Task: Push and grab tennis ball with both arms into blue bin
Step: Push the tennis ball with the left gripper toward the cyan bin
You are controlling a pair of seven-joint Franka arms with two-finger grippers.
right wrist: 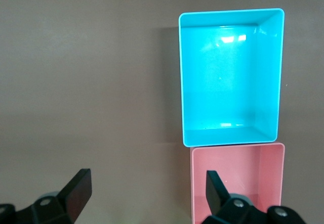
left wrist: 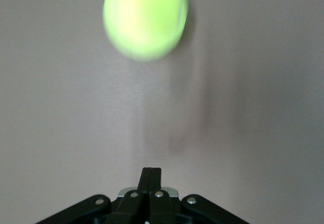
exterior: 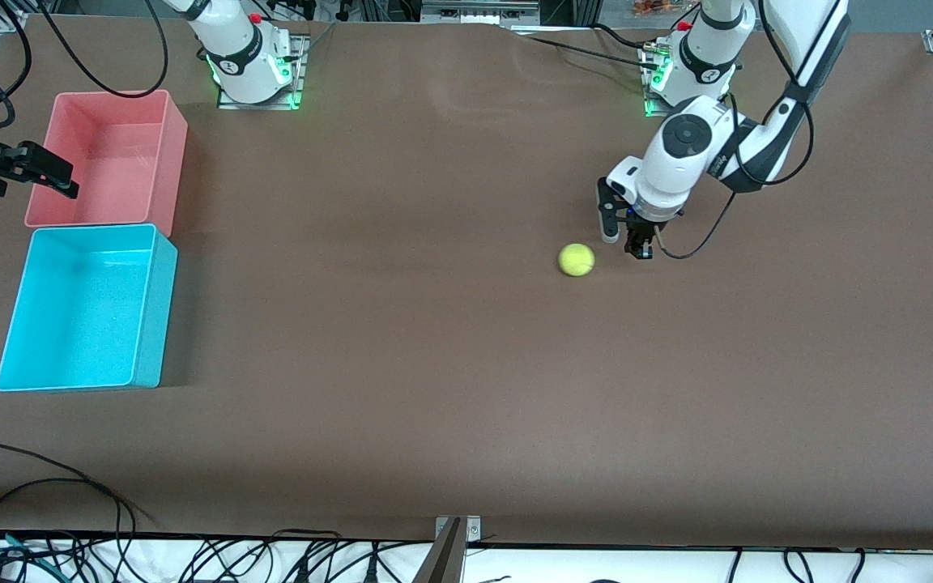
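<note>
On the brown worktop (exterior: 434,364) we note the small fuzzy yellow-green tennis ball (exterior: 576,260) lying free, well apart from the bright cyan rectangular plastic bin (exterior: 86,312). Just beside the ball, toward the left arm's end, the left gripper (exterior: 637,247) hangs low, jaws pressed together, empty. Over the pink rectangular plastic bin (exterior: 114,158), which touches the cyan one, the right gripper (exterior: 37,174) waits, jaws wide, empty.

Yellow-green tennis ball (exterior: 576,260), cyan blue bin (exterior: 146,324), pink bin (exterior: 167,154), brown table (exterior: 434,364), white arms w/ black pincers.
</note>
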